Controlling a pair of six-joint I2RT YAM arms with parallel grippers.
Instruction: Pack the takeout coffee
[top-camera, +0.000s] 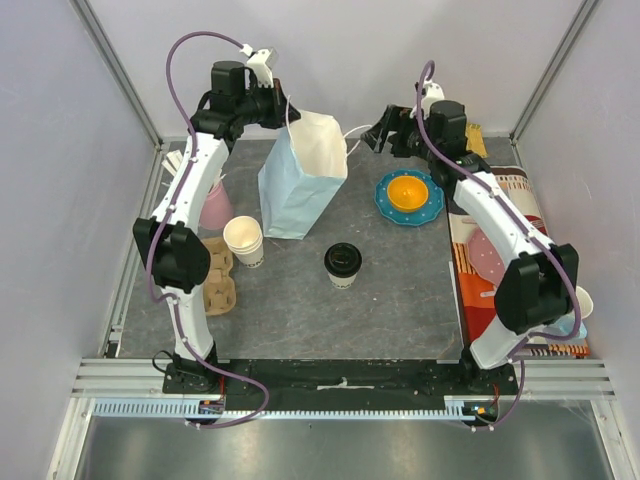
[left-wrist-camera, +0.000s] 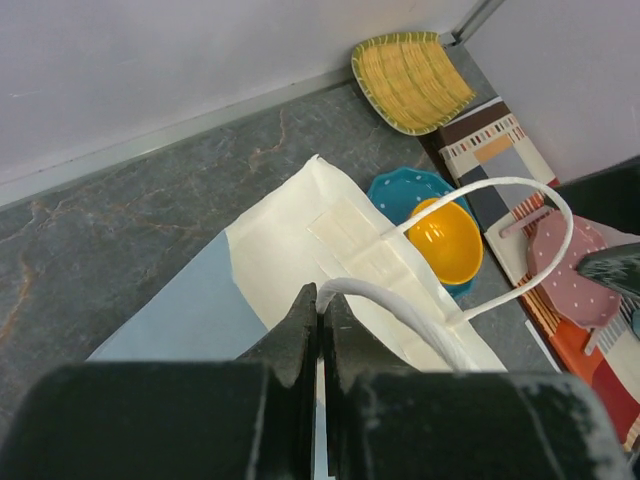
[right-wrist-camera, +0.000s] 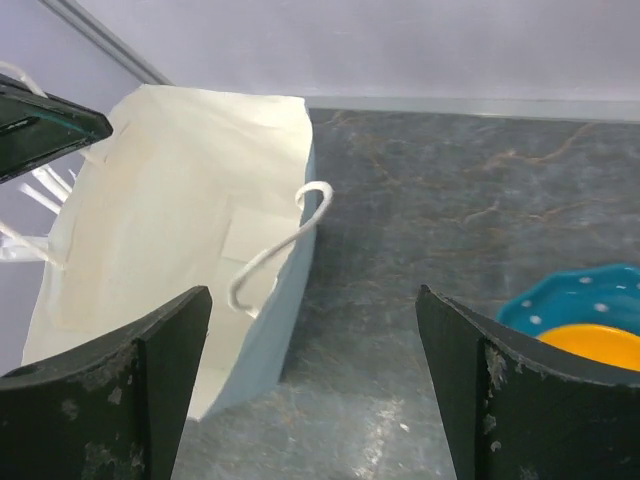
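Listing what we find, item by item, at what we judge to be the bag-opening step.

Paper bag (top-camera: 300, 185): pale blue outside, cream inside, standing toward the back of the table (top-camera: 400, 300) with its mouth open.

Handle (left-wrist-camera: 400, 305): white cord. Our left gripper (left-wrist-camera: 318, 300) is clamped tight on it, and the cord runs out from between the closed fingers.

Second handle (right-wrist-camera: 285, 240): white cord loop on the bag's other lip, hanging free with nothing touching it.

Right gripper (right-wrist-camera: 310, 300): fingers spread wide with nothing between them, hovering just beside the bag's mouth.

Coffee cup (top-camera: 342, 263): white with its black lid on, upright in the middle of the table, in front of the bag and apart from it. Neither gripper is near it.

Also present: a stack of lidless cups (top-camera: 244, 240), a pink cup (top-camera: 215, 208), a cardboard cup carrier (top-camera: 218, 285) and an orange bowl (top-camera: 409, 190) on a blue plate (top-camera: 432, 210).

Progress, as we judge it: early, with nothing packed yet.

Next move, as we judge it: the left gripper holds the bag steady while the right either takes the second handle to widen the mouth or goes for the coffee cup. The cup should be gripped by its wall below the lid and kept upright on the way in.
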